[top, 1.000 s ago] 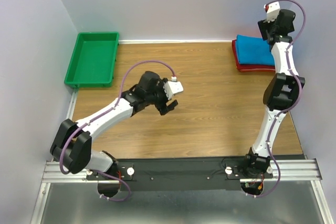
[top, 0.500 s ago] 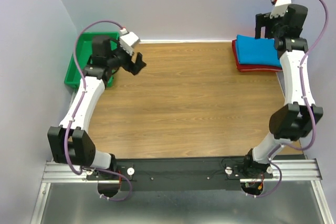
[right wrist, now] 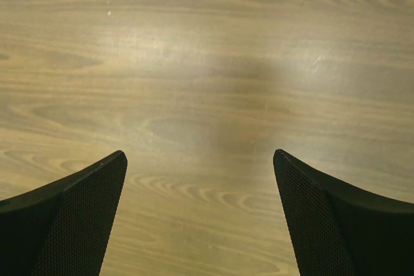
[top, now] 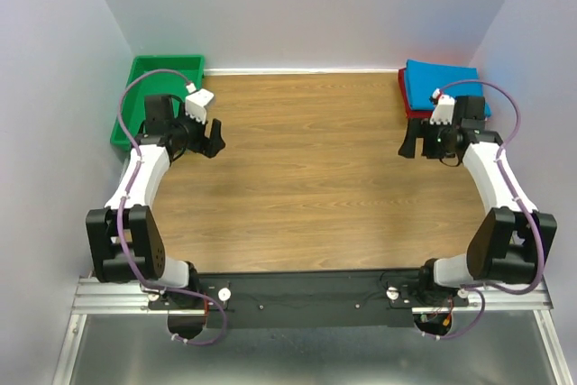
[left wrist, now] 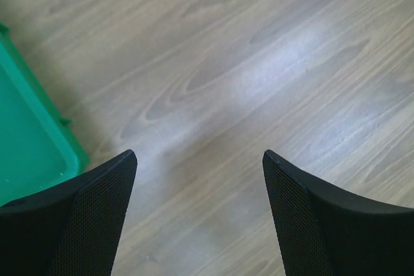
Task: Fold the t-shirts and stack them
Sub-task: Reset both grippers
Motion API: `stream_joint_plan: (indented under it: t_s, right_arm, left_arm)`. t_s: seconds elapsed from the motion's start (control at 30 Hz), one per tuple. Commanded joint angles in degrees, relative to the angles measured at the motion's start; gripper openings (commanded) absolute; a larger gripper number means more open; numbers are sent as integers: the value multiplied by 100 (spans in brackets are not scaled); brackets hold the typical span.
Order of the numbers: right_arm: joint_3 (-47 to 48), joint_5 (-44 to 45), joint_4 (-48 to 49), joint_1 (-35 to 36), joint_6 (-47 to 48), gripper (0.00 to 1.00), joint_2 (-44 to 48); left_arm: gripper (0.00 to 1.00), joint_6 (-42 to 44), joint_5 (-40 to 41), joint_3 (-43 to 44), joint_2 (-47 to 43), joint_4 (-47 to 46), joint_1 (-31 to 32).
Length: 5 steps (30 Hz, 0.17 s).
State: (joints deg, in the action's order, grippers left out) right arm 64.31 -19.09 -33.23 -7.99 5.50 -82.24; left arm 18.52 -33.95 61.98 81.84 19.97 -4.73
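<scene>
A folded bright blue t-shirt (top: 442,78) lies on top of a folded dark red t-shirt (top: 407,101) at the table's far right corner; only the red one's edge shows. My right gripper (top: 407,143) is open and empty, in front of the stack and to its left, above bare wood (right wrist: 200,153). My left gripper (top: 215,140) is open and empty at the far left, beside the green tray; its wrist view (left wrist: 199,159) shows bare wood between the fingers. Neither wrist view shows a shirt.
A green plastic tray (top: 135,128) stands at the far left corner; its rim shows in the left wrist view (left wrist: 45,127). Pale walls close in the table on the left, back and right. The wooden tabletop (top: 306,169) lies between the arms.
My right arm has come down from above the shirt stack to low over the table in front of it. My left arm swung from mid-table to the tray, then pulled back and lower.
</scene>
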Motion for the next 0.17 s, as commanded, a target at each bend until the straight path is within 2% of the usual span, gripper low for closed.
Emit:
stream_joint_plan:
  t_s: [0.0,0.13]
  right_arm:
    - [-296,-270,1,-10,-57,100,542]
    - [-262,-279,-8,-10,-75,100,630]
  left_arm:
    - [86,143,293,-168,-221,-37,7]
    - [86,20,284,-46,-300,25,7]
